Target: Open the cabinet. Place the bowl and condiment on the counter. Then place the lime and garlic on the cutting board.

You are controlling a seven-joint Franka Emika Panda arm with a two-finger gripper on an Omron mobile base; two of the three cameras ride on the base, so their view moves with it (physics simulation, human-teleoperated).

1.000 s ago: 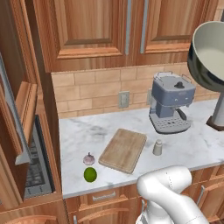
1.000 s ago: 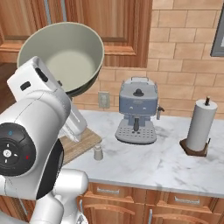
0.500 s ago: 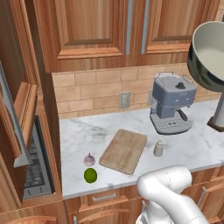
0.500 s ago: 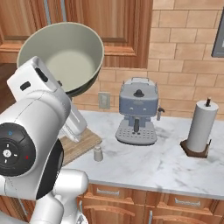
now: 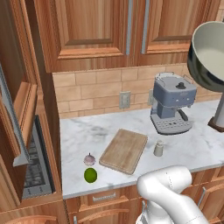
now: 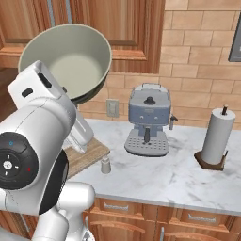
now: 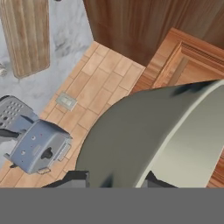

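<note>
My gripper point(image 7: 116, 179) is shut on the rim of the bowl point(image 7: 153, 131), dark outside and cream inside. The bowl point(image 5: 210, 52) hangs high in the air, above and right of the coffee machine point(image 5: 173, 107); from the right it sits tilted point(image 6: 70, 56) behind my arm. On the marble counter point(image 5: 87, 135) lies the cutting board point(image 5: 124, 150), with the small condiment shaker point(image 5: 159, 148) just right of it. The garlic point(image 5: 89, 159) and the lime point(image 5: 90, 175) rest on the counter left of the board. The cabinet door point(image 5: 15, 113) stands open at far left.
A paper-towel roll point(image 6: 217, 136) stands on the counter right of the coffee machine point(image 6: 148, 120). Closed wall cabinets point(image 5: 100, 30) hang above the tiled backsplash. Bare marble point(image 6: 179, 174) lies in front of the machine and the roll.
</note>
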